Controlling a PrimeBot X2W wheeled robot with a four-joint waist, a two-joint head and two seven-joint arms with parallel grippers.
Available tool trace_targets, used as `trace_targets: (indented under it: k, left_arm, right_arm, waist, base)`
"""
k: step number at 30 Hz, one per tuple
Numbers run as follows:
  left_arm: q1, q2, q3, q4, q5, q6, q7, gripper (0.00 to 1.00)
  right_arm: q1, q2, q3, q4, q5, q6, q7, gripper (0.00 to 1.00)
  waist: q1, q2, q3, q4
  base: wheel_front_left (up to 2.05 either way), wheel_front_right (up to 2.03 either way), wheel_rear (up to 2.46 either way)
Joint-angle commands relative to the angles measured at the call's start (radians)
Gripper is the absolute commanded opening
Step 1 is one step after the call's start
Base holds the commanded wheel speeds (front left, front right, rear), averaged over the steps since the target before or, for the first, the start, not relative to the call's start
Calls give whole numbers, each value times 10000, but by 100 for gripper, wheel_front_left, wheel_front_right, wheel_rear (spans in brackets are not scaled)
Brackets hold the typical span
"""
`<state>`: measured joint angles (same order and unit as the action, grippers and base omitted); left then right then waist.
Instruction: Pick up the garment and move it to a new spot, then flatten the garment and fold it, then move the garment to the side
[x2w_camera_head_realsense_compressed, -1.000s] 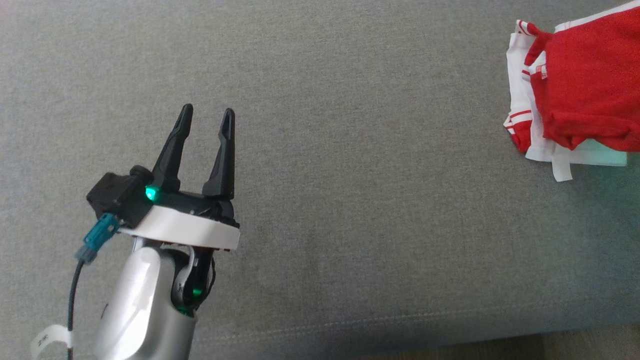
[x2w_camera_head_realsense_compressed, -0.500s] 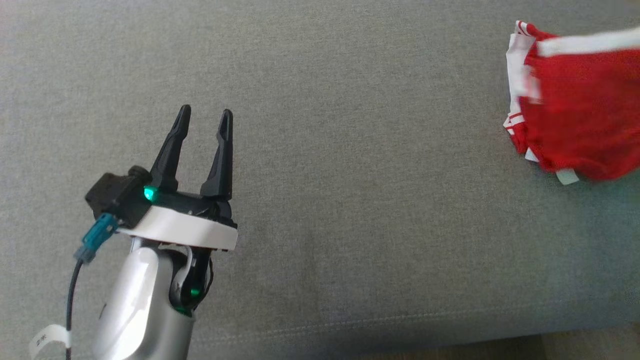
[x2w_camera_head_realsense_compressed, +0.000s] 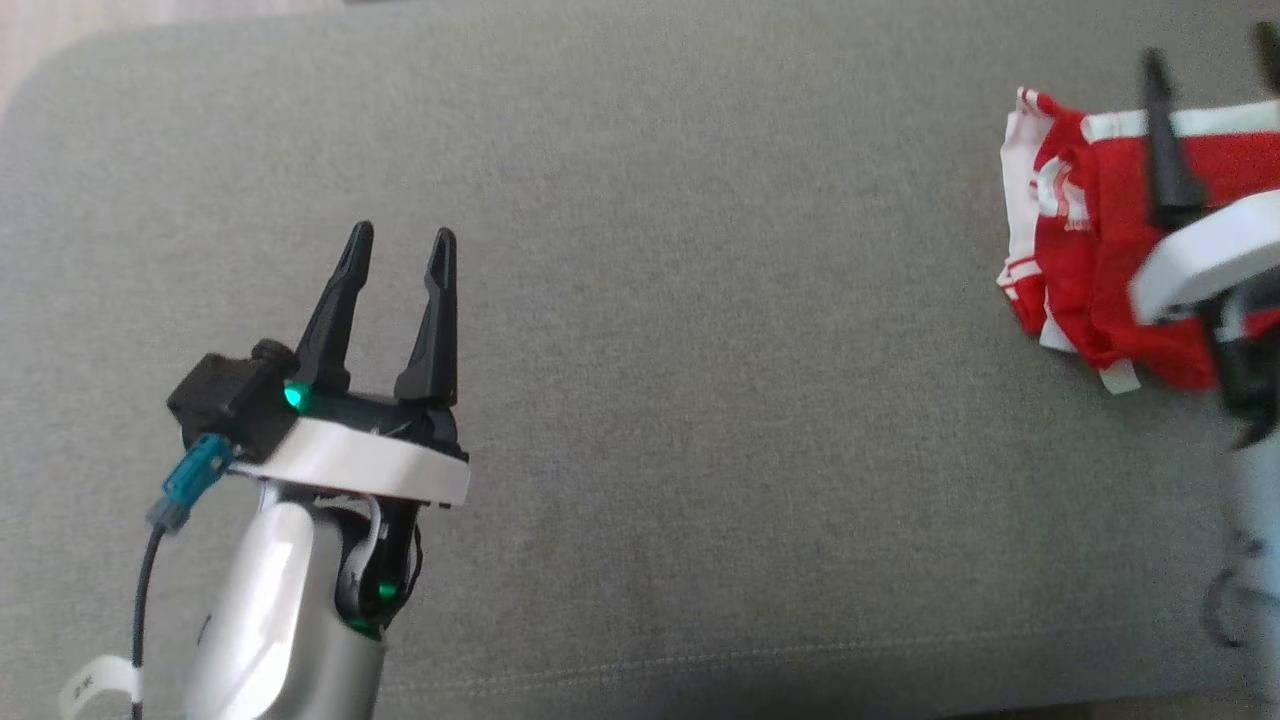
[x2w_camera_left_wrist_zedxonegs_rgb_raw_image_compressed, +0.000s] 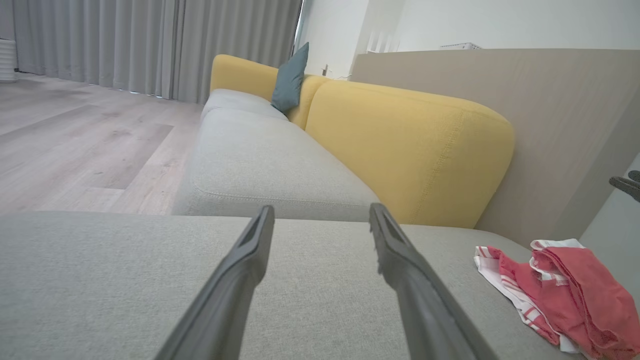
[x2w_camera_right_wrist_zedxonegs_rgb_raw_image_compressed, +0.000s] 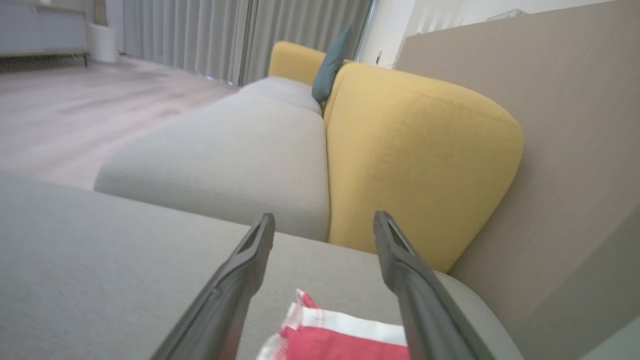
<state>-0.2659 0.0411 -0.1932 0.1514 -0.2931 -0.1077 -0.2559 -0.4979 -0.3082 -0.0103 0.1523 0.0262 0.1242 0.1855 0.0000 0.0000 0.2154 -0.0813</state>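
Observation:
The garment, red with white trim, lies in a bunched, folded heap at the far right of the grey cushion; it also appears in the left wrist view and the right wrist view. My right gripper hovers over it, open, with nothing between its fingers. My left gripper stands open and empty over bare cushion, well left of the garment.
The grey seat cushion stretches wide between the arms; its front seam runs along the bottom. A yellow backrest and a beige panel rise behind the garment. A teal pillow and wood floor lie beyond.
The garment dropped and settled into a lower heap on the cushion. My right gripper has come into the head view above it, open. The camera shifted a little; the left arm stayed put.

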Motion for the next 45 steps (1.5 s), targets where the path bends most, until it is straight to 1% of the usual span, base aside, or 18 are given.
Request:
trace_targets:
  k: [1, 6, 8, 12, 13, 14, 17, 20, 24, 30, 38, 45]
  left_arm:
    - [-54, 91, 350, -349, -36, 76, -59, 100]
    - [220, 91, 416, -327, -26, 213, -59, 100]
    - [384, 91, 461, -313, -11, 270, -59, 100]
    - [798, 91, 459, -258, 37, 333, -59, 100]
    - [915, 91, 450, -219, 56, 348, -59, 100]
    - [1145, 91, 389, -140, 104, 368, -59, 100]
    - [1473, 91, 298, -53, 157, 445, -59, 100]
    - [1780, 91, 276, -148, 279, 528, -59, 100]
    - [2057, 91, 287, -329, 407, 565, -59, 100]
    - [2239, 91, 397, -922, 286, 442, -59, 100]
    - [2285, 91, 291, -822, -50, 308, -59, 100]
    - [2305, 91, 431, -980, -298, 163, -59, 100]
  right_arm:
    - [-92, 261, 136, -410, 9, 65, -287, 100]
    - [486, 1640, 406, -337, 144, 65, -1230, 100]
    - [848, 2086, 407, -295, 240, 65, -1629, 100]
    - [1719, 2512, 433, -132, 560, 65, -2382, 100]
    - [1944, 2548, 420, -78, 656, 65, -2568, 100]
    - [2411, 2570, 618, 42, 1049, 65, -2958, 100]
    - [3065, 2575, 756, 256, 1923, 65, -3585, 100]
    - [3538, 2577, 900, 471, 2377, 65, -3975, 100]
    - [3952, 2578, 1122, 607, 2622, 65, -4260, 100]
    - [4132, 2579, 1230, 650, 2751, 65, -4415, 100]
    - [4099, 2579, 1211, 639, 2771, 65, -4457, 100]
    - [4068, 2579, 1207, 537, 2850, 65, -4469, 100]
  waist:
    - [0, 0, -310, 110]
    - [0, 0, -943, 369]
    - [0, 0, -1198, 476]
    - [0, 0, -1649, 677]
    - [0, 0, -1746, 717]
    - [0, 0, -1925, 811]
    - [0, 0, -2102, 928]
    - [0, 0, -2149, 971]
    - [0, 0, -2161, 1019]
    - [0, 0, -2146, 1040]
    - [0, 0, -2129, 1018]
    - [0, 0, -2092, 1003]
  base:
    - [0, 0, 0]
    - [0, 0, 0]
    - [0, 0, 0]
    - [0, 0, 0]
    - [0, 0, 0]
    - [0, 0, 0]
    - [0, 0, 0]
    - [0, 0, 0]
    - [0, 0, 0]
    - [0, 0, 0]
    - [0, 0, 0]
    - [0, 0, 0]
